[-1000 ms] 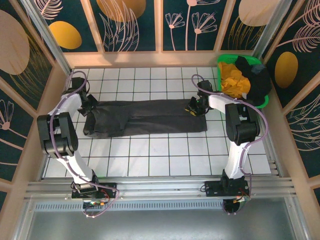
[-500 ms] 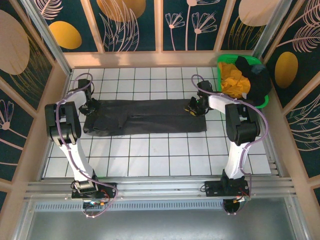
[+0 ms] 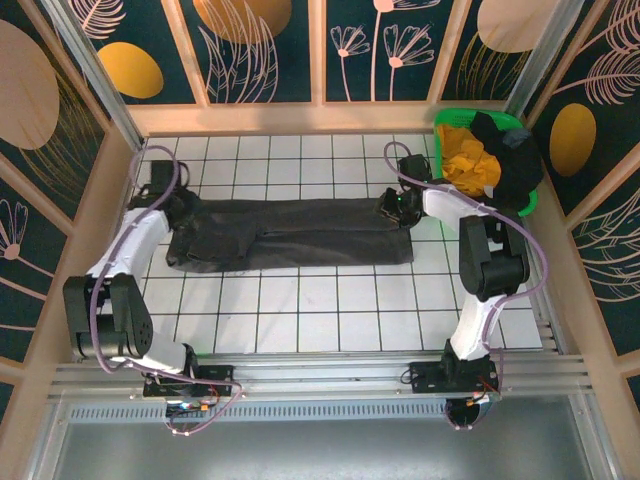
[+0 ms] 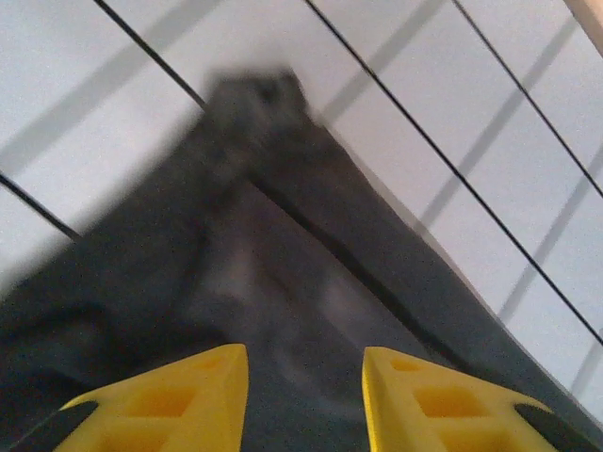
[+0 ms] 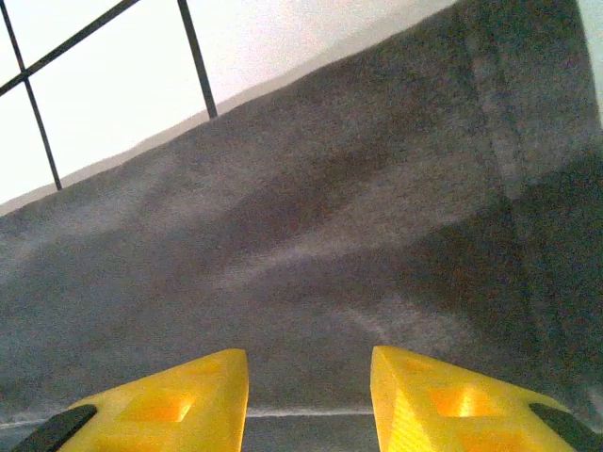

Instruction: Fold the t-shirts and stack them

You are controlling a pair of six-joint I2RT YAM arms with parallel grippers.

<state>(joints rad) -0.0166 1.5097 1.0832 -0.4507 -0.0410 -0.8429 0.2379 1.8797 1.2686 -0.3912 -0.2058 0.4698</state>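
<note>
I am watching the charcoal t-shirt [image 3: 290,232] lying as a long band across mid-table, nine to three o'clock, only partly folded. A mustard t-shirt [image 3: 468,160] and a black t-shirt [image 3: 508,152] are waiting in the green basket [image 3: 527,207] at two o'clock. The left gripper [image 4: 304,363] and right gripper [image 5: 309,367] are hovering over its ends, jaws parted, gripping nothing.

The left arm's elbow drops toward the near edge. The left claw [image 4: 301,367] rises over the shirt [image 3: 300,235], its jaws closing. The right claw [image 3: 397,207] shifts slightly farther away.
</note>
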